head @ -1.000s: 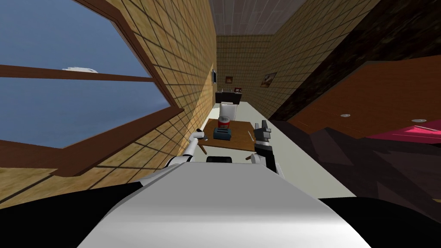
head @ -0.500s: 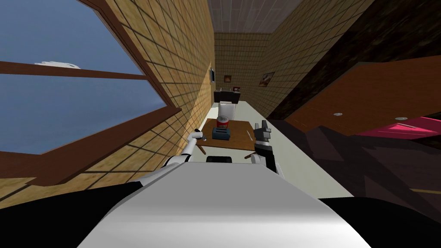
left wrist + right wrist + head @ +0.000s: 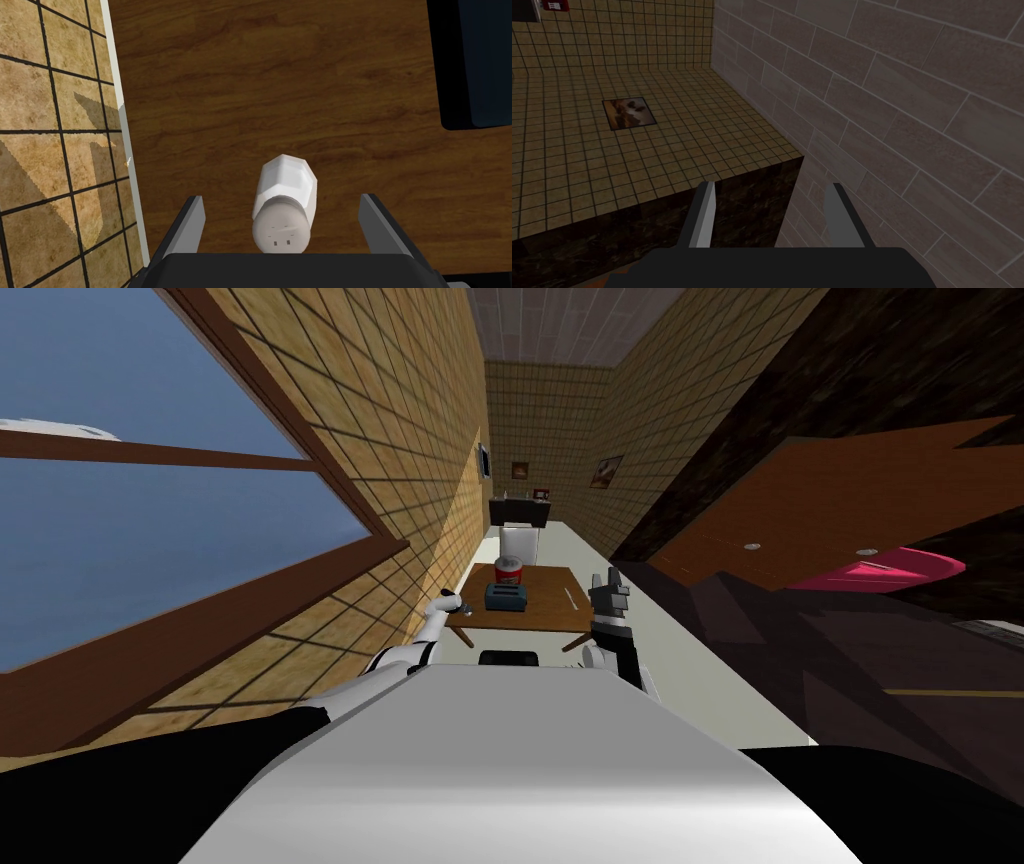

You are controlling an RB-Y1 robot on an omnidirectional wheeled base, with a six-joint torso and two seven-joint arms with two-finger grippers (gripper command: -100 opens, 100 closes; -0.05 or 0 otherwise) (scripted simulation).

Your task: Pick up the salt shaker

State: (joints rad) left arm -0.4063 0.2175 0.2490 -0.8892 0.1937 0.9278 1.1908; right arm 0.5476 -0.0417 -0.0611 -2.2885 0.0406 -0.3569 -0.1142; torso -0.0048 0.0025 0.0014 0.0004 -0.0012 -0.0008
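A large window (image 3: 150,518) with a brown frame filled the left of the room, set in a tan tiled wall (image 3: 400,438). Beside that wall, the left gripper (image 3: 281,199) hung over the near-left corner of a wooden table (image 3: 300,75). Its fingers (image 3: 192,220) were spread wide, and the white salt shaker (image 3: 285,195) stood on the tabletop between them, touching neither, its holed cap facing the gripper. The shaker sat near the table's edge by the tiles. Further right on the table lay a dark blue toaster (image 3: 506,597), with a red and white can (image 3: 511,568) just behind it. Past the table's right side, the right gripper (image 3: 608,585) was raised with its fingers (image 3: 706,215) apart and nothing in them. A pale floor (image 3: 680,658) ran alongside, bounded on the right by a dark wall (image 3: 850,368).
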